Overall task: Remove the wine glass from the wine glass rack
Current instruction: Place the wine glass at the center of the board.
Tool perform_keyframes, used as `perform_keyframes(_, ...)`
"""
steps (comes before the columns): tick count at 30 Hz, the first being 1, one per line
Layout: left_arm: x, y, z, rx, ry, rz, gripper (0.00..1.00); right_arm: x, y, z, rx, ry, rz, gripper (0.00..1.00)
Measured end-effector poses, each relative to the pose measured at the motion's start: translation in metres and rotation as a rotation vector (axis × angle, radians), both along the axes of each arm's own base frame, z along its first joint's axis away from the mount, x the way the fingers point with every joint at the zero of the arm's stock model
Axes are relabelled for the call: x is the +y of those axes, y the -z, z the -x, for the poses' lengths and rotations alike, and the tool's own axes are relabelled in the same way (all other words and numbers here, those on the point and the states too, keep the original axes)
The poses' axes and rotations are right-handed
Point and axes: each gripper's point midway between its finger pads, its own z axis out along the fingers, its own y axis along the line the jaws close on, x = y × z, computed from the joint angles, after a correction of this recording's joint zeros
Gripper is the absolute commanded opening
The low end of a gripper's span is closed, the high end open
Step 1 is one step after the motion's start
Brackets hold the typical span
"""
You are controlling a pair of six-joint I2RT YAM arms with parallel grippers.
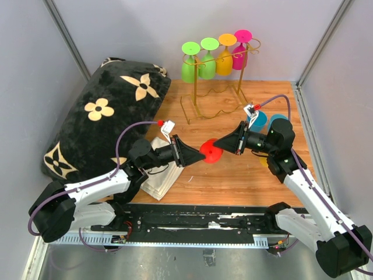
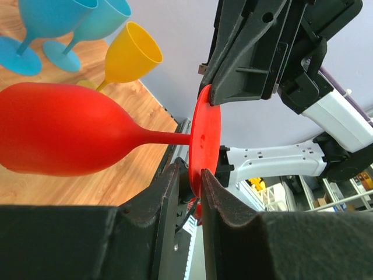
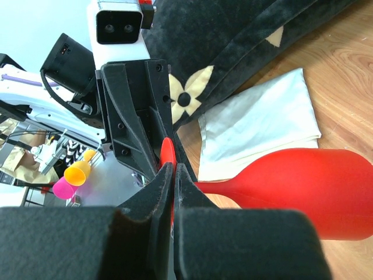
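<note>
The red wine glass hangs upside down in the air above the middle of the table, off the wine glass rack. My right gripper is shut on the rim of its round foot, and the bowl points down to the table. From the opposite side my left gripper straddles the same foot. One pad touches the disc, and a gap shows at the other pad. Several coloured glasses hang upside down from the gold rack at the back.
A black flowered pillow fills the left side. A white cloth lies under the left arm. Two blue glasses stand by the right arm, and a yellow glass stands near them. Grey walls close in on both sides.
</note>
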Motion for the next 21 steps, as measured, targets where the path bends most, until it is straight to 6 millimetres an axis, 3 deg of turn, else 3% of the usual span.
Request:
perform_keyframes(12,-0.0012,-0.0037,0.0049,-0.018,0.030,0.014,0.14,0.0002,0.0017,0.0017,-0.022,-0.015,0.011,0.03)
perform_keyframes(21,-0.0007,-0.0036,0.0051,-0.014,0.028,0.015,0.03,-0.0015,0.0030,0.0047,-0.045,-0.020,0.027,0.16)
